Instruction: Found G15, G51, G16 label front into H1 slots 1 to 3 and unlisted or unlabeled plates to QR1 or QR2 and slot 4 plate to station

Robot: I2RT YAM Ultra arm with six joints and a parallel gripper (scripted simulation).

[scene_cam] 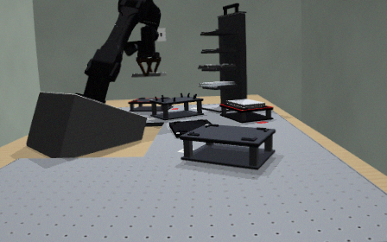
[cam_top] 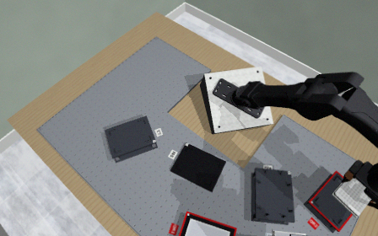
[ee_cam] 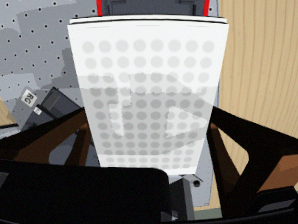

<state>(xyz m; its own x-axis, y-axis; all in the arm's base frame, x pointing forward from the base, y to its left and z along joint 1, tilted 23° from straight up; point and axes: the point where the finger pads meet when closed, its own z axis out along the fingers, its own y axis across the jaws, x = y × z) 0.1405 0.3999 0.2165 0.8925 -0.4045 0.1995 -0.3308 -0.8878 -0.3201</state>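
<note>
Nearest in the wrist view, the black parallel gripper is clamped across a white multi-well plate, jaws standing wide on its flanks; plate looks level, wells up. Just beyond its far edge sits the red-bordered black quarantine nest, so the plate hangs in the air above and slightly short of that nest, not touching it. My read: quarantine drop-off step, transport nearly done. Next move calls for squaring the plate to the red frame, centring over the locators, lowering straight, then releasing. Arm pose: black arm reaches high from its base, wrist pointing down. Farther back, the tall black plate hotel has plates on its lower shelves.
</note>
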